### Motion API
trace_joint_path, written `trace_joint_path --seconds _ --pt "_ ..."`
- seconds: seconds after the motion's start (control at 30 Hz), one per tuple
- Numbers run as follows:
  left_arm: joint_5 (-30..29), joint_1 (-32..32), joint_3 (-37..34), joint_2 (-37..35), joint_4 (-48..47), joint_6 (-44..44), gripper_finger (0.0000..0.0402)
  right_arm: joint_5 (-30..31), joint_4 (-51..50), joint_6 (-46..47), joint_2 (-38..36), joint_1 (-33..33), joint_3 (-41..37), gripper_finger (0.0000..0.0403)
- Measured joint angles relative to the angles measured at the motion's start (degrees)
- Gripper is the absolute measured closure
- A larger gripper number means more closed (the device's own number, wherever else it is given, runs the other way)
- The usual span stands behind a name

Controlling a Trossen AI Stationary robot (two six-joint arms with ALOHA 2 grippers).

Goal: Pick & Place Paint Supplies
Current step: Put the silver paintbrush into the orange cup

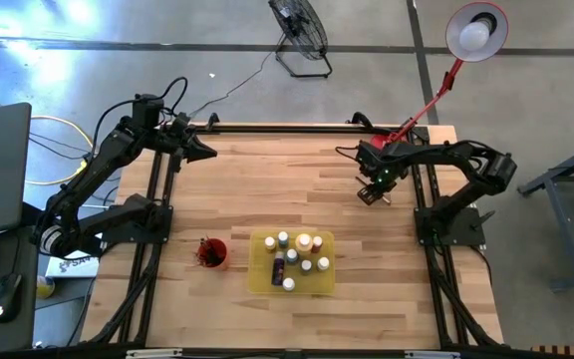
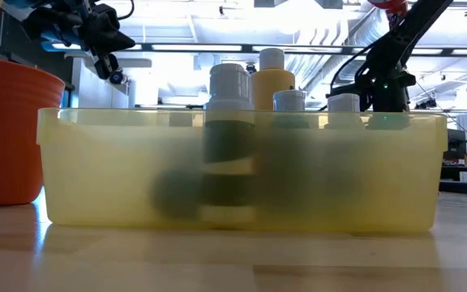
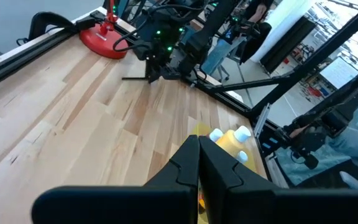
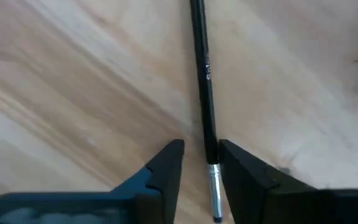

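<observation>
A thin dark paintbrush point(image 4: 202, 74) lies flat on the wooden table at the far right, also visible as a dark line point(image 3: 135, 78) in the left wrist view. My right gripper point(image 4: 202, 163) points down over it. It is open, one finger on each side of the handle just above the silver ferrule point(image 4: 214, 186), and a gap shows on one side. Several small paint bottles point(image 1: 297, 257) with pale caps stand in the yellow tray point(image 1: 263, 281) near the table's front middle. My left gripper point(image 3: 199, 163) is shut on nothing, raised over the far left corner point(image 1: 203, 150).
A red cup point(image 1: 210, 253) holding dark brushes stands just left of the tray. A red lamp base point(image 3: 101, 38) sits at the far right corner, behind my right arm. Bare wood lies between the tray and the far edge.
</observation>
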Motion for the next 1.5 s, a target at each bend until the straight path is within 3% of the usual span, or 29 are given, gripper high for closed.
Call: trace_joint_path --seconds 0.2,0.43,0.7,0.97,1.23,1.5 --pt "-0.57 0.0 0.0 0.0 0.0 0.0 0.0401 -3.41 -0.19 0.08 0.08 0.04 -0.1 0.035" --pt "-0.57 -0.02 0.0 0.0 0.0 -0.02 0.0401 -3.03 -0.39 -0.2 0.06 0.09 -0.07 0.0392" --pt "-0.55 -0.02 0.0 0.0 0.04 0.0 0.0402 -1.07 -1.55 -0.45 -1.77 0.15 -0.26 0.0397" --pt "-0.55 0.0 0.0 0.0 0.09 0.0 0.0402 1.03 -5.03 0.12 -10.88 0.64 -0.25 0.0398" --pt "-0.53 0.0 0.0 0.0 0.26 -0.02 0.0402 6.55 -5.01 6.27 -19.71 9.04 -0.12 0.0399" --pt "-0.5 0.0 0.0 0.02 2.33 -2.94 0.0402 17.81 -7.19 12.34 -21.23 19.58 5.71 0.0399"
